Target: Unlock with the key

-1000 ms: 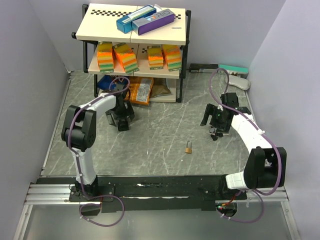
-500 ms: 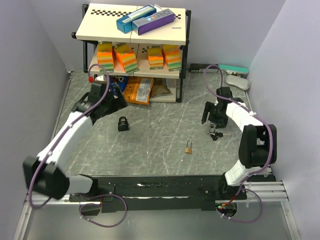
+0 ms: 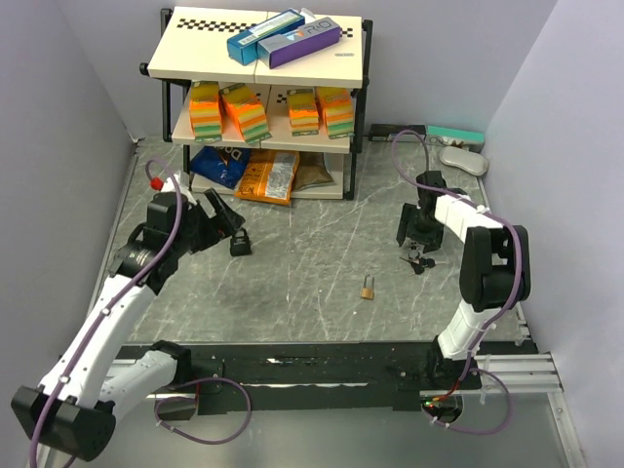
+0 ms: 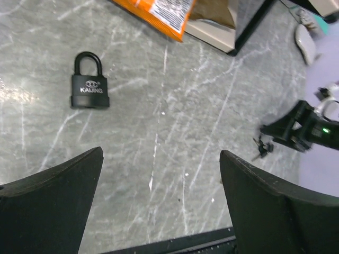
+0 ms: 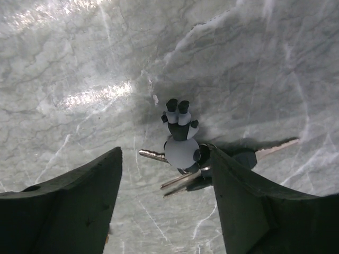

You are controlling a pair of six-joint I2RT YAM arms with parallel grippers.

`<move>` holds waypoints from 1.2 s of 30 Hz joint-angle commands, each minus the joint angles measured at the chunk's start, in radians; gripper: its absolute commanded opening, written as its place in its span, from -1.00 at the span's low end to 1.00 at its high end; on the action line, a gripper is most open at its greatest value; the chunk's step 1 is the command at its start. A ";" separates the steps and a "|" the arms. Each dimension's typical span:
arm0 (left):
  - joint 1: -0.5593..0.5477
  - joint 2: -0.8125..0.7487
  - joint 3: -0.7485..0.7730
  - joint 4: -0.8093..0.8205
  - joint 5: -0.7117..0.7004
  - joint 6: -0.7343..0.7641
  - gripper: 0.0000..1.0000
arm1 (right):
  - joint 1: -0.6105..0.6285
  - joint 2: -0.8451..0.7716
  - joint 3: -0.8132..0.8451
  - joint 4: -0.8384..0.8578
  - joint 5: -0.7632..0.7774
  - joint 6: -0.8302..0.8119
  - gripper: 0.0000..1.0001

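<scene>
A bunch of keys point(image 5: 212, 169) with a small grey figure charm point(image 5: 180, 145) lies on the marble table. My right gripper point(image 5: 167, 153) hangs just over it, open, the keys between its jaws and the right finger point(image 5: 254, 206) over the key ring. From above, the keys point(image 3: 419, 262) sit just below the right gripper point(image 3: 419, 240). A black padlock point(image 4: 90, 89) lies flat with its shackle closed. My left gripper point(image 4: 161, 153) is open and empty, pulled back from the black padlock point(image 3: 239, 242). A small brass padlock point(image 3: 368, 288) lies mid-table.
A black shelf rack point(image 3: 261, 93) at the back holds sponge packs, with boxes point(image 3: 283, 39) on top. An orange snack bag point(image 3: 268, 177) lies at its foot. A white mouse point(image 3: 462, 159) sits at the back right. Grey walls close both sides.
My left arm has drawn back from the black padlock toward the left, still open. The right gripper has settled lower over the keys and its jaws have narrowed a little.
</scene>
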 commanded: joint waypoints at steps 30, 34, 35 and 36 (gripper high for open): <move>-0.147 -0.092 -0.029 0.378 0.402 -0.094 0.95 | -0.002 -0.292 0.051 -0.102 -0.289 0.042 -1.00; -0.254 -0.003 0.026 0.508 0.378 -0.105 0.94 | 0.025 -0.383 0.070 -0.145 -0.359 0.073 -1.00; -0.273 0.016 0.037 0.522 0.373 -0.106 0.94 | 0.040 -0.415 0.076 -0.151 -0.378 0.079 -1.00; -0.308 0.034 0.057 0.534 0.367 -0.105 0.94 | 0.045 -0.427 0.091 -0.157 -0.389 0.091 -1.00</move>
